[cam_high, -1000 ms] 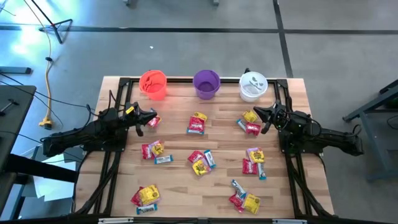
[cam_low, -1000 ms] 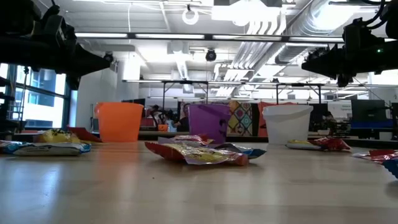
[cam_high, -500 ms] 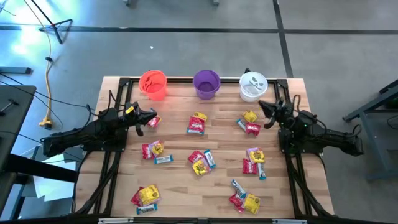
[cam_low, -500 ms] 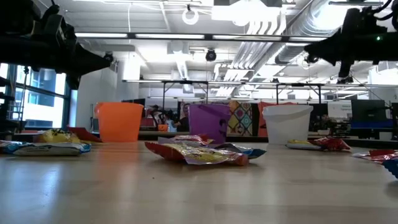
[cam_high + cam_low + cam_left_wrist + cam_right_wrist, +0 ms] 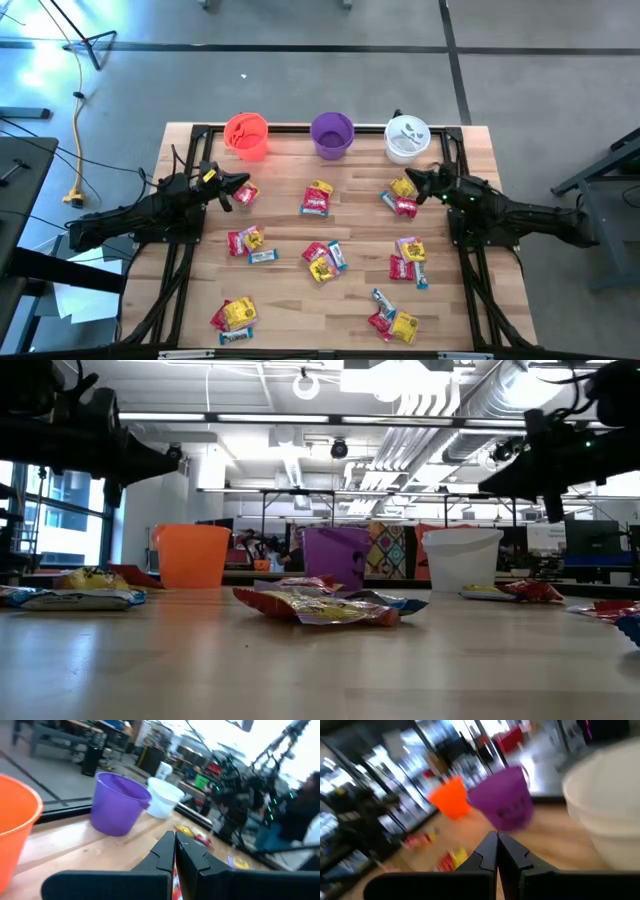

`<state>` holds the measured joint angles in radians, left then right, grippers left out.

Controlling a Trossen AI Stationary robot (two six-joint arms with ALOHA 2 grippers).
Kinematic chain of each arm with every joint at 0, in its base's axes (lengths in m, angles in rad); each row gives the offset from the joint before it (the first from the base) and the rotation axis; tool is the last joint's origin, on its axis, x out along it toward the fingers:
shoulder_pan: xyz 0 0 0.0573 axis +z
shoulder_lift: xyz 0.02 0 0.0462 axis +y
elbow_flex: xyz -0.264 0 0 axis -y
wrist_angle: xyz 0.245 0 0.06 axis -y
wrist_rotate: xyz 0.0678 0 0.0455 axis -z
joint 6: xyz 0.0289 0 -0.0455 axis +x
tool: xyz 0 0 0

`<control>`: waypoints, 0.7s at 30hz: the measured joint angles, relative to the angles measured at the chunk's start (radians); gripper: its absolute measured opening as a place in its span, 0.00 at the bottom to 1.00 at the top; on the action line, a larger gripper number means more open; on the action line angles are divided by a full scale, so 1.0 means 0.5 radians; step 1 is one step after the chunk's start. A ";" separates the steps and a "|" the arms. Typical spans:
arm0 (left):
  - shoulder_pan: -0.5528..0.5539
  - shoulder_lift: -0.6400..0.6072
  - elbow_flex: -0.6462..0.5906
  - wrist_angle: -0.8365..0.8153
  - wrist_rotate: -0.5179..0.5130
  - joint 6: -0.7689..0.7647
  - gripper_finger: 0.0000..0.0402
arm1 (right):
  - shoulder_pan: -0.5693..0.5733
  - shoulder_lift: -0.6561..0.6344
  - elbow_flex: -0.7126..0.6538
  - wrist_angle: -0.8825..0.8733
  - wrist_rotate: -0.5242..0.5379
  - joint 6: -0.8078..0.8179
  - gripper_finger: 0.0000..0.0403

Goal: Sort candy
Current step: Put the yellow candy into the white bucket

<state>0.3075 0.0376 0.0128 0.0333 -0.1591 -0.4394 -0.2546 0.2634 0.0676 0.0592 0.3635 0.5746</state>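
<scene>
High view: a pale wooden worktop [image 5: 290, 300] carries scattered candy [image 5: 322, 262], small flat wrapped sweets in red, yellow and blue-and-white, lying in loose clusters from the near edge to the far half. Three plastic cups stand in a row along the far edge: an orange cup [image 5: 247, 134] on the left, a purple cup [image 5: 332, 134] in the middle, a white cup [image 5: 407, 138] on the right. The left hand [image 5: 233, 187] sits over the left side beside a red packet, fingers pressed together, nothing seen held. The right hand [image 5: 425, 182] sits over the right side, just beside a yellow-and-red cluster near the white cup, fingers together and holding nothing.

Low view: the three cups stand in line beyond a crumpled heap of sweets in the middle of the worktop. Both arms hang above the surface, clear of it.

Left wrist view: the dark fingers [image 5: 165, 851] meet at the tips; the purple and white cups lie ahead.

Right wrist view: the fingers [image 5: 492, 851] are likewise closed, empty, with the purple and orange cups ahead.
</scene>
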 joint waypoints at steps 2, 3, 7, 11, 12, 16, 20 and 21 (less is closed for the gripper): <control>0.000 0.001 0.000 0.014 -0.078 -0.040 0.00 | 0.000 0.168 0.119 -0.189 0.000 0.098 0.00; 0.000 0.001 0.000 0.020 -0.108 -0.039 0.00 | 0.000 0.259 0.187 -0.294 0.000 0.135 0.00; 0.000 0.002 0.000 0.022 -0.128 0.063 0.00 | -0.001 0.632 0.493 -0.762 -0.020 0.321 0.05; 0.000 0.004 0.000 0.021 -0.127 0.081 0.00 | -0.018 1.027 0.814 -1.236 -0.154 0.460 0.16; 0.000 0.005 0.000 0.021 -0.126 0.094 0.00 | -0.029 1.127 0.887 -1.326 -0.190 0.463 0.20; 0.000 0.005 0.000 0.021 -0.126 0.217 0.00 | -0.107 1.498 1.109 -1.482 -0.305 0.336 0.36; 0.000 0.007 0.000 0.021 -0.129 0.172 0.00 | -0.279 1.804 1.222 -1.538 -0.455 0.099 0.48; 0.000 0.007 0.000 0.021 -0.129 0.122 0.00 | -0.335 1.866 1.228 -1.541 -0.499 0.030 0.50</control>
<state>0.3073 0.0410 0.0126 0.0437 -0.2236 -0.3782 -0.4223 1.1965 0.6816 -0.7113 0.1139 0.5897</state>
